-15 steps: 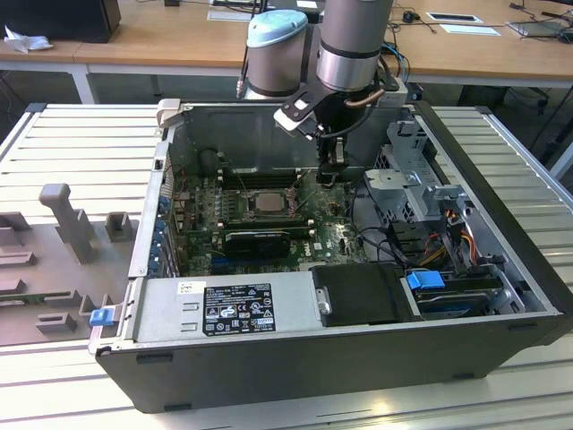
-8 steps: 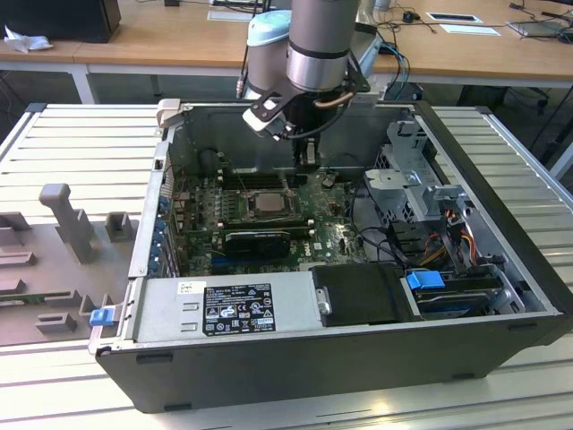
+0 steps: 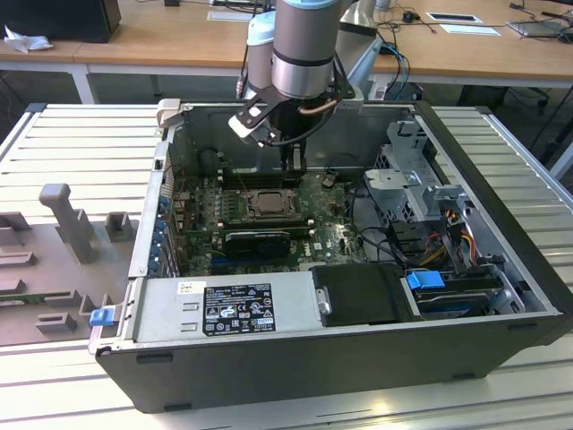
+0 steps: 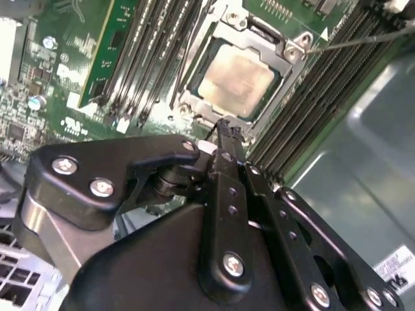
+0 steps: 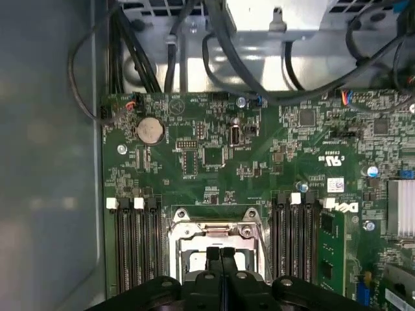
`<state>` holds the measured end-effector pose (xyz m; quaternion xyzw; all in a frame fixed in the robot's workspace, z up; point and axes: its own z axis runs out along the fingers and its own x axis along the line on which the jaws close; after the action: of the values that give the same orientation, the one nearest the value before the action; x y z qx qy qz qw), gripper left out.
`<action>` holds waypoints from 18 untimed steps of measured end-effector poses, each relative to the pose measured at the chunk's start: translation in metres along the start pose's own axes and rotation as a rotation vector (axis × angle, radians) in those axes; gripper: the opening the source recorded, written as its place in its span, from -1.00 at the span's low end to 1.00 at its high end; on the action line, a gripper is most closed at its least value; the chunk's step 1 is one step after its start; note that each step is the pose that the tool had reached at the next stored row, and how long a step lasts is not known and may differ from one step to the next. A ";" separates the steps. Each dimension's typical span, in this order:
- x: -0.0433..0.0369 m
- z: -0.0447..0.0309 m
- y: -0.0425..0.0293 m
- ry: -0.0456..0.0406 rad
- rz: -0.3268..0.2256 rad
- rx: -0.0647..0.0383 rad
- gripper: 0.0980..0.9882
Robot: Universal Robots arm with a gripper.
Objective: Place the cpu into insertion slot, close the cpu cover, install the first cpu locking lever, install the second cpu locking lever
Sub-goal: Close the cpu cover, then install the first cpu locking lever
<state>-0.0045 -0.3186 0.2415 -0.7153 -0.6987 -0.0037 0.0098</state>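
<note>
The cpu (image 4: 237,76), a pale square chip, lies flat in the insertion slot (image 3: 267,202) on the green board. The cpu cover (image 4: 200,65), a silver metal frame, lies down around it, with the chip showing through its window. A thin metal lever rod (image 4: 363,40) runs off from one corner of the frame. My gripper (image 4: 224,126) hangs just above the socket's edge. Its black fingers (image 5: 220,254) are pressed together, and I see nothing between them. In the exterior view my gripper (image 3: 292,159) stands over the socket's far side.
Black memory slots (image 5: 136,246) flank the socket on both sides. Dark cables (image 5: 214,39) and a metal drive cage (image 3: 412,179) crowd the board's far end. A silver power supply (image 3: 233,309) lies along the near case wall. A grey fixture (image 3: 63,215) sits at the exterior view's left.
</note>
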 end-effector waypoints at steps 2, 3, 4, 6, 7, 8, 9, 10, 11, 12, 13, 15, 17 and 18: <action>-0.0001 0.0011 -0.0025 -0.0002 -0.001 0.000 -0.98; -0.0002 0.0014 -0.0039 -0.0002 -0.003 0.000 -0.98; -0.0002 0.0018 -0.0065 0.0000 -0.007 0.000 -0.98; -0.0003 0.0019 -0.0101 0.0000 -0.011 0.000 -0.98; -0.0003 0.0020 -0.0133 0.0000 -0.015 0.000 -0.98; -0.0003 0.0020 -0.0138 0.0000 -0.016 0.000 -0.98; -0.0003 0.0020 -0.0139 -0.0001 -0.017 0.000 -0.98; -0.0003 0.0020 -0.0142 -0.0001 -0.019 0.000 -0.98; -0.0003 0.0020 -0.0143 -0.0001 -0.020 0.000 -0.98; -0.0003 0.0020 -0.0144 -0.0001 -0.020 0.000 -0.98; -0.0003 0.0020 -0.0144 -0.0001 -0.020 0.000 -0.98; -0.0003 0.0020 -0.0147 -0.0001 -0.020 0.000 -0.98; -0.0003 0.0020 -0.0150 -0.0001 -0.020 0.000 -0.98; -0.0003 0.0020 -0.0151 -0.0001 -0.020 0.000 -0.98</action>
<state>-0.0196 -0.3185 0.2396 -0.7083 -0.7058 -0.0036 0.0098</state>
